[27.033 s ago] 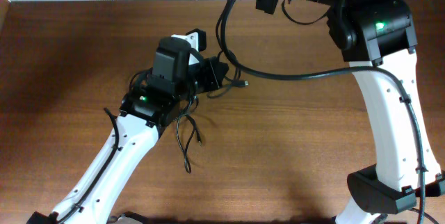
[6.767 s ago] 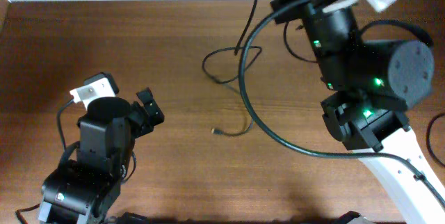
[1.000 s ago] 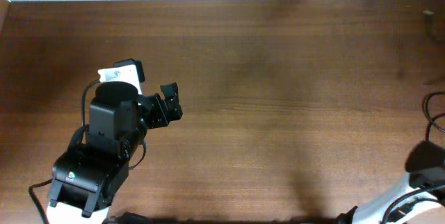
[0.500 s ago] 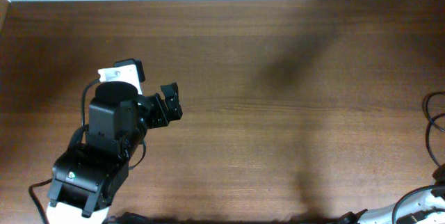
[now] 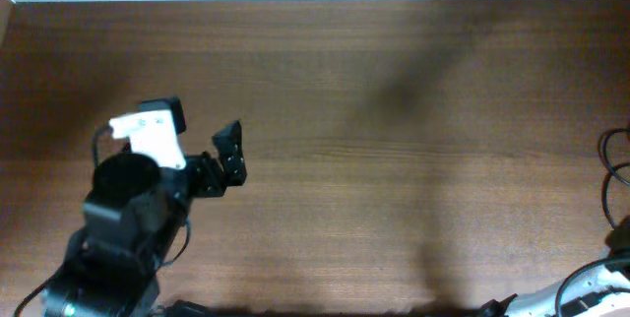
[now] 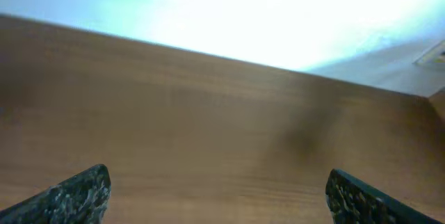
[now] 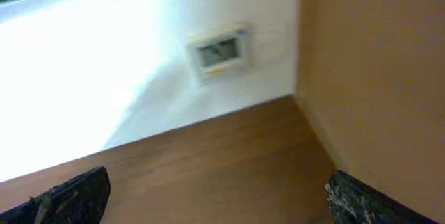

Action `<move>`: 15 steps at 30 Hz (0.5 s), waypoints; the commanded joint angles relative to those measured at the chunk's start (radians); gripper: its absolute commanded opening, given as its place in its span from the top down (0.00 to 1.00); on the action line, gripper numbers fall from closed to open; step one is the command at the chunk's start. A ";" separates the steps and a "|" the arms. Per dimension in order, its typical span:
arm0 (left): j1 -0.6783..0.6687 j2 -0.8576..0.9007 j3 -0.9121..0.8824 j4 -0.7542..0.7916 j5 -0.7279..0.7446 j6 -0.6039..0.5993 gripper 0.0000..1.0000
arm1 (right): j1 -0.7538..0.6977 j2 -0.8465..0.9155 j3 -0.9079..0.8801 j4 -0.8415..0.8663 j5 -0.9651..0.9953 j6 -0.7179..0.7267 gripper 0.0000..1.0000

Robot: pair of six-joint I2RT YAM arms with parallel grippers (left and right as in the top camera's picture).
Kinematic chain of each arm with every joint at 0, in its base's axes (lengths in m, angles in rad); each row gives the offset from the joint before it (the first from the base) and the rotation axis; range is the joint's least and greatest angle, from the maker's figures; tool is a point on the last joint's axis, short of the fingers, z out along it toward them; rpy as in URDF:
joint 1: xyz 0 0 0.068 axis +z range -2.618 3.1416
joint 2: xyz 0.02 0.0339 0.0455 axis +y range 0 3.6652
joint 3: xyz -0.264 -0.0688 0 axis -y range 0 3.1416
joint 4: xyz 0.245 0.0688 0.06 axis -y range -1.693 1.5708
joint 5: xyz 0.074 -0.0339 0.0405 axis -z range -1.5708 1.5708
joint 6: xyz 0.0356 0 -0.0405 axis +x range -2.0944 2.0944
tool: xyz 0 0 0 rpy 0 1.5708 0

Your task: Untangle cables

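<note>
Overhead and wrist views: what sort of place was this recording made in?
Most likely an indoor lab or office workspace: a wood-grain table with a robot arm at it, a plain white wall beyond the table edge, and a small wall-mounted display panel, perhaps a thermostat.

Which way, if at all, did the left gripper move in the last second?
Yes. In the overhead view the left gripper shifted slightly left and a bit back from the far edge of the table.
</note>
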 commanded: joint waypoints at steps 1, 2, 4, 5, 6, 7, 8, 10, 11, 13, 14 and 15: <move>0.005 -0.074 0.018 0.006 -0.041 0.056 0.01 | 0.033 -0.152 0.017 0.010 -0.043 -0.027 0.01; 0.005 -0.084 0.018 0.006 -0.065 0.056 0.01 | 0.032 -0.174 0.017 0.006 -0.043 -0.027 0.01; 0.005 -0.097 0.018 0.007 -0.107 0.056 0.01 | 0.032 -0.242 0.017 -0.023 -0.043 -0.031 0.01; 0.005 -0.099 0.018 0.009 -0.122 0.056 0.01 | 0.034 -0.269 0.017 -0.040 -0.044 -0.031 0.01; 0.005 -0.101 0.018 0.016 -0.137 0.056 0.01 | 0.034 -0.292 0.017 -0.058 -0.045 -0.035 0.01; 0.005 -0.101 0.018 0.024 -0.156 0.056 0.01 | 0.039 -0.311 0.016 -0.071 -0.057 -0.058 0.01; 0.005 -0.102 0.018 0.045 -0.201 0.056 0.01 | 0.049 -0.331 0.010 -0.077 -0.085 -0.080 0.01; 0.005 -0.102 0.018 0.095 -0.286 0.072 0.01 | 0.097 -0.354 0.002 -0.074 -0.145 -0.091 0.01; 0.005 -0.102 0.018 0.113 -0.321 0.082 0.01 | 0.146 -0.355 0.002 -0.073 -0.145 -0.091 0.01; 0.005 -0.102 0.018 0.115 -0.330 0.082 0.01 | 0.246 -0.354 -0.009 -0.080 -0.145 -0.114 0.02; 0.005 -0.102 0.018 0.113 -0.330 0.082 0.01 | 0.326 -0.354 -0.010 -0.100 -0.137 -0.112 0.01; 0.005 -0.102 0.018 0.114 -0.330 0.082 0.01 | 0.386 -0.357 -0.010 -0.126 -0.128 -0.112 0.01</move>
